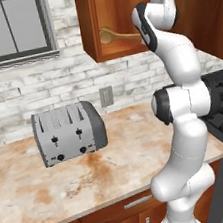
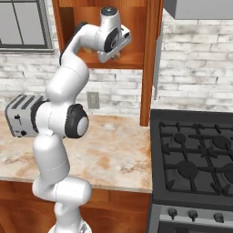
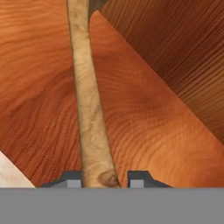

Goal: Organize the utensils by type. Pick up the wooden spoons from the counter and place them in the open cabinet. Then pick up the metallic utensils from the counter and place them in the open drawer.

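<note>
A wooden spoon (image 1: 115, 35) lies inside the open cabinet (image 1: 90, 30), its round bowl to the left in the left base view. In the hand view its long handle (image 3: 89, 109) runs up from between my fingertips over the cabinet's wood floor. My gripper (image 3: 106, 181) reaches into the cabinet (image 2: 132, 61) at shelf height (image 2: 119, 55). Its jaws straddle the handle's end, with a thin gap showing on the right side, so it is open. The counter (image 1: 69, 185) below shows no utensils. The metallic utensils are out of view; a drawer front shows below the counter.
A silver toaster (image 1: 68, 132) stands on the counter against the brick wall, also seen at the left edge (image 2: 20, 116). A black gas stove (image 2: 195, 154) adjoins the counter on the right. The cabinet's open door (image 2: 148, 63) hangs beside my hand.
</note>
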